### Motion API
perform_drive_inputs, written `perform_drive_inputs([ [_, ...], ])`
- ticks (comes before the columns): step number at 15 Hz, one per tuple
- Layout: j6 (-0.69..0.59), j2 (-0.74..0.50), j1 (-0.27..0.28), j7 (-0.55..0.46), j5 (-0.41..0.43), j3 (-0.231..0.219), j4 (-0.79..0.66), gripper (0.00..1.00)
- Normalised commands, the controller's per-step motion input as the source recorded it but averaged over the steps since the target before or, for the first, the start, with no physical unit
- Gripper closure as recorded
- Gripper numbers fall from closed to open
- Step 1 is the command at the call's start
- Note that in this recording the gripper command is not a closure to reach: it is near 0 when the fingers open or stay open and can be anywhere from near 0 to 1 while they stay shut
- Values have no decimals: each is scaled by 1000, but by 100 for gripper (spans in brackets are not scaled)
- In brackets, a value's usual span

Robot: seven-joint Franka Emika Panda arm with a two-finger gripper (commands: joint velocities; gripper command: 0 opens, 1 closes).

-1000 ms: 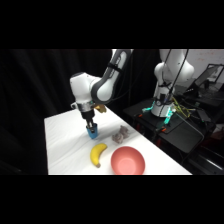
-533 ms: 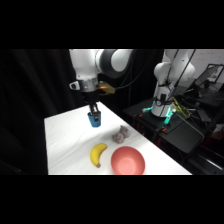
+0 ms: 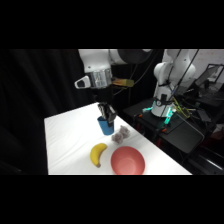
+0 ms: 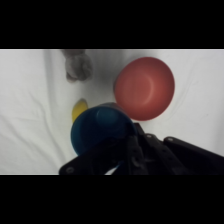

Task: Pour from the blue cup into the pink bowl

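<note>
Banana [image 3: 98, 154] lying at the near left of the white worktop [image 3: 65, 135]. Above and just right of it, blue cup [image 3: 106, 125] lifted clear of the worktop, gripper [image 3: 106, 116] clamped on its rim. Small grey object [image 3: 120, 134] just right of the cup. Pink bowl [image 3: 128, 161] resting at near right, beside the banana.

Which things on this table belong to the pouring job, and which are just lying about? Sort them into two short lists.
Part of the job:
- blue cup, held up by the tool
- pink bowl

Just lying about:
- banana
- small grey object between cup and bowl; too blurred to identify
</note>
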Motion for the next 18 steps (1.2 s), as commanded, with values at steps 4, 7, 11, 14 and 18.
perform_drive_inputs([
  [4,-198,94,-22,-561,471,103,130,4],
  [7,-318,200,-110,-700,592,102,228,4],
  [11,-459,197,-169,-631,471,106,263,4],
  [14,-597,198,-202,-547,359,64,290,4],
  [18,-657,331,-187,-421,301,2,370,4],
])
